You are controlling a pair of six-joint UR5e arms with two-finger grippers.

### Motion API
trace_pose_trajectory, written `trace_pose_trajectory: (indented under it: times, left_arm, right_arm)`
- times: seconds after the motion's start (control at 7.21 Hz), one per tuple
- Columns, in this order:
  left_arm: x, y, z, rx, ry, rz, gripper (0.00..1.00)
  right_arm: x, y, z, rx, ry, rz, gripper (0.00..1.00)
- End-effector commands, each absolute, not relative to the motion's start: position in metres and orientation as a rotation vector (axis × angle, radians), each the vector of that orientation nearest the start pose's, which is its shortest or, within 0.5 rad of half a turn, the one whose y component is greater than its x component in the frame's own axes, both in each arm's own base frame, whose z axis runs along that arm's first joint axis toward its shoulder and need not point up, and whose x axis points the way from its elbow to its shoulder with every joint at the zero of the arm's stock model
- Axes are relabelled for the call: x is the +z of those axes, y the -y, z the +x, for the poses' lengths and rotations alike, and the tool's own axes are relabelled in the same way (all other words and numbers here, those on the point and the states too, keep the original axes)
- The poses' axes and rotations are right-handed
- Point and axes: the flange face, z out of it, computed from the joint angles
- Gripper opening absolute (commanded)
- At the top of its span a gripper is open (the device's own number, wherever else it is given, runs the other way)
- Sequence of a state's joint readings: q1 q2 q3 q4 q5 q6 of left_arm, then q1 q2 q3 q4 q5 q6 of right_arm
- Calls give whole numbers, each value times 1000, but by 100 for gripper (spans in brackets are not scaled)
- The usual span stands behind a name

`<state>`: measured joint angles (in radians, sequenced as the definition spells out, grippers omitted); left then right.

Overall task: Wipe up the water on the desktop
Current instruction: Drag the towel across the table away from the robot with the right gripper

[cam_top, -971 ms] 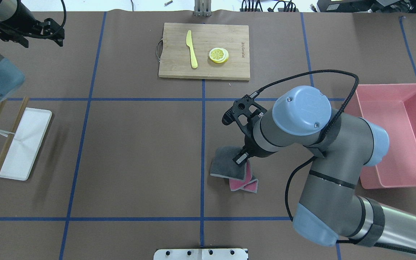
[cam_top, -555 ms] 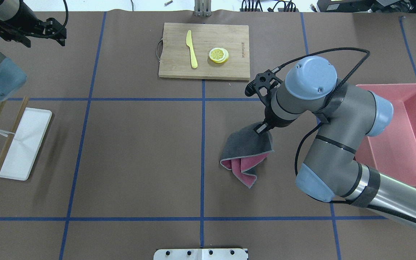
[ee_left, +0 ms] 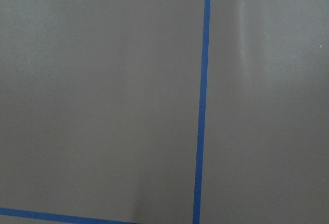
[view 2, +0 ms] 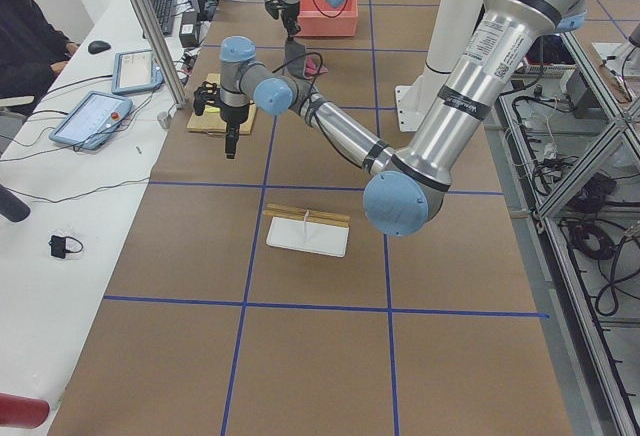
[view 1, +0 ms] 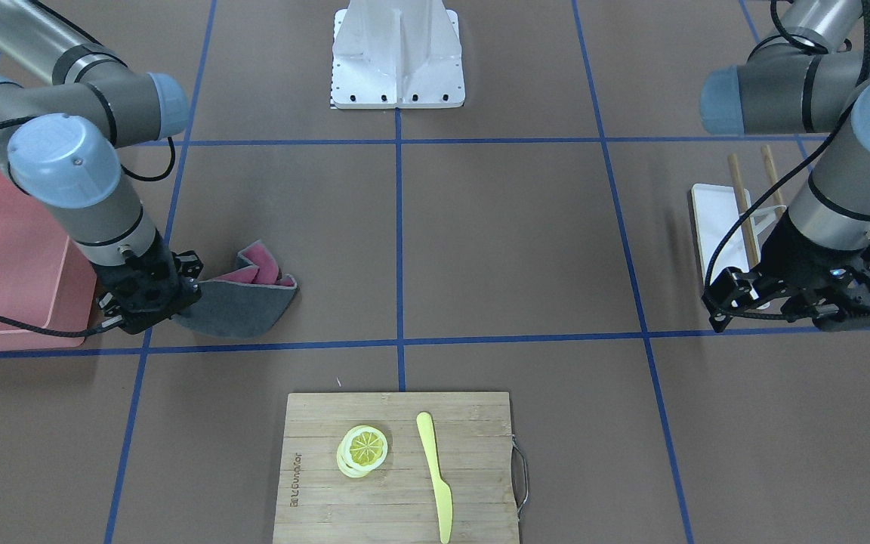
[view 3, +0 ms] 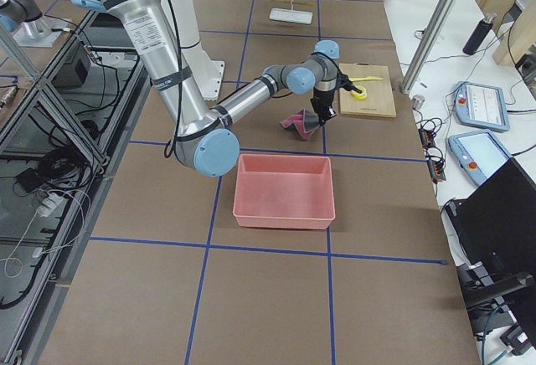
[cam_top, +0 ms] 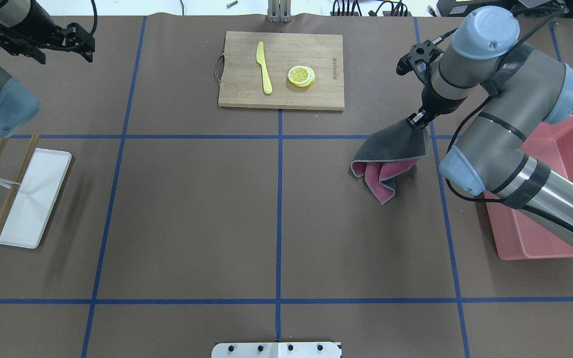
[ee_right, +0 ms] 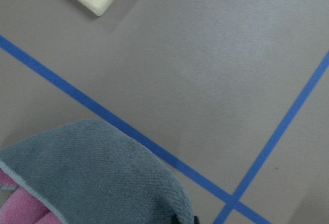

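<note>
Left wrist: matte brown desktop with blue tape grid (view 1: 510, 242) fills the frame, evenly dull. Right gripper (view 1: 149, 317) is clamped on a corner of the folded grey-and-pink cloth (view 1: 242, 306). Left gripper (view 1: 809, 306): open and empty.
Overhead: the cloth drapes onto the desktop beside the pink plastic bin (cam_top: 545, 243).
</note>
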<state>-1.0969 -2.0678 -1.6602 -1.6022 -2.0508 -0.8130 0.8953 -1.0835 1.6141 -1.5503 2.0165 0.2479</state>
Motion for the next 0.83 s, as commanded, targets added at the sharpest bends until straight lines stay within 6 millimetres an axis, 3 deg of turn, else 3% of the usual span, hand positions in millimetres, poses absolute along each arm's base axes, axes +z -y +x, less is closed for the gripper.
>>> trace_pose_trajectory:
  times: [0.0,0.14,0.42,0.56,0.69]
  left_arm:
    - [337,631,225,-175,-733,202,98]
    - [340,631,226,-175,-730,201,98]
    - [344,631,227,-170,-728,198,98]
    - [349,631,226,-169,-722,193,98]
    - [351,631,225,-171,-720,191,98]
  right_arm:
    - [373,604,-315,-504,623,302,0]
    - [369,597,-325,-522,630,305,0]
    - [340,530,-398,-641,686,323,0]
    - [343,501,-409,-661,700,309,0]
    - [335,473,-401,-689,726,316,0]
